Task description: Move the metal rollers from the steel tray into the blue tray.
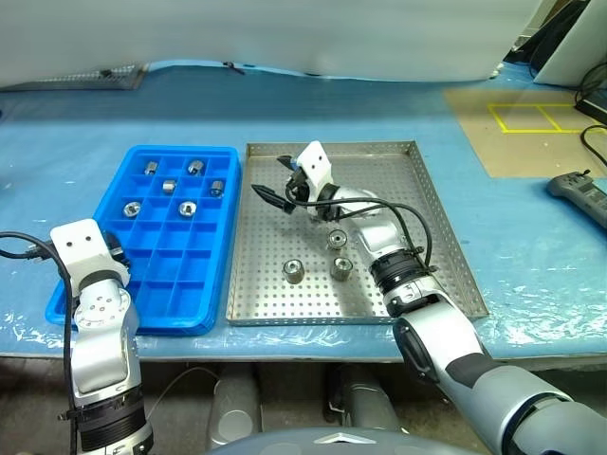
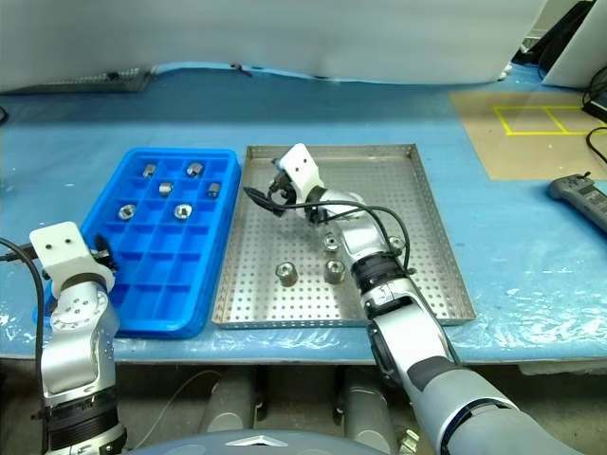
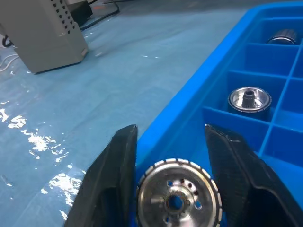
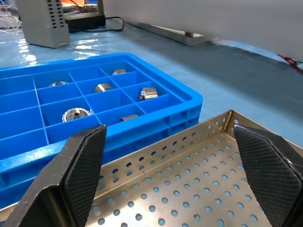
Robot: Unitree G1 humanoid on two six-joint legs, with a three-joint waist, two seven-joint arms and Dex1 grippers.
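The blue tray [image 1: 114,284] lies left of the steel tray [image 1: 427,190] on the blue table cover. Several metal rollers [image 1: 187,209] sit in the blue tray's far compartments. Four more rollers [image 1: 294,271] stand on the steel tray's perforated floor. My left gripper [image 3: 170,165] is at the blue tray's near left corner. Its fingers stand apart with one roller [image 3: 176,198] between them, low in a left-column compartment short of the corner. My right gripper [image 1: 273,180] hovers wide open over the steel tray's far left part, pointing toward the blue tray [image 4: 156,101], with nothing in it.
A black handheld controller [image 1: 579,194] lies on the table at the far right. A brown board with yellow tape [image 1: 531,118] is at the back right. A grey vented box [image 3: 42,33] stands beyond the blue tray's left side. Another perforated tray [image 1: 85,76] lies at the back left.
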